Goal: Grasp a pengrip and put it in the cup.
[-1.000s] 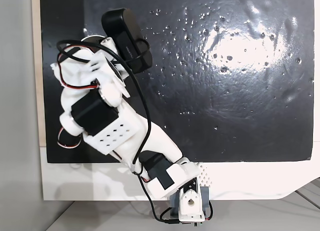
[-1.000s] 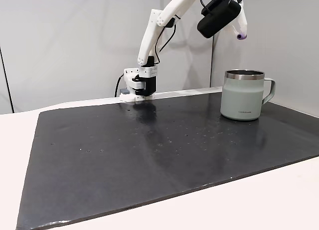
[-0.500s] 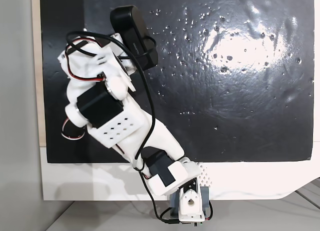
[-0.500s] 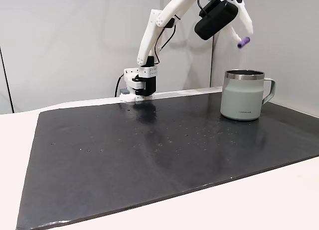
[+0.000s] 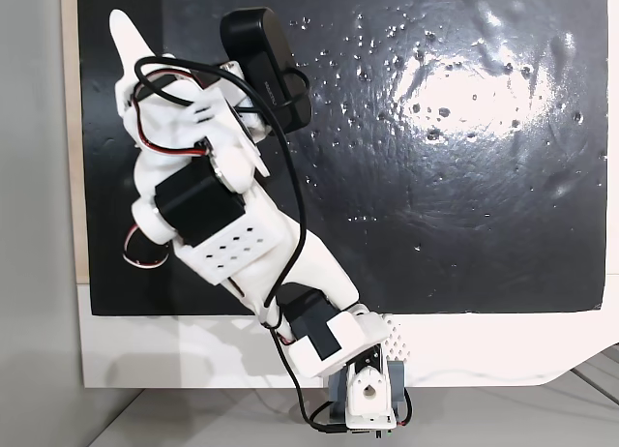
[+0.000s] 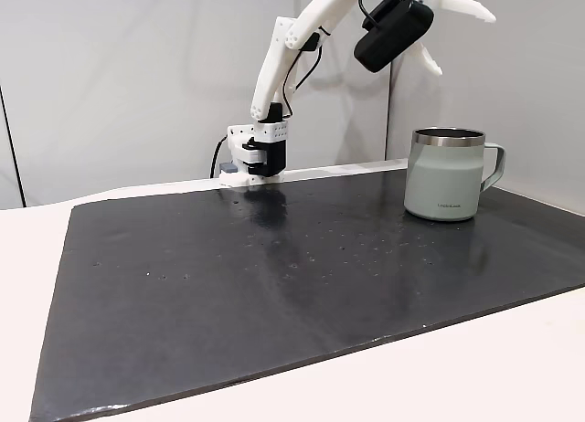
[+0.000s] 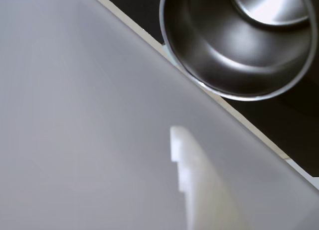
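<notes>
Black mat (image 6: 274, 285), grey wall (image 6: 119, 75) behind.

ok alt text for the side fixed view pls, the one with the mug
A white robot arm reaches high over a black mat, its open gripper empty above a pale green-grey metal mug standing upright at the mat's right. The arm's base sits at the mat's far edge.

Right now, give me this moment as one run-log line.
gripper: open, nothing held, above the cup | cup: upright on black mat | pengrip: no purple piece seen | phase: release appears done
</notes>
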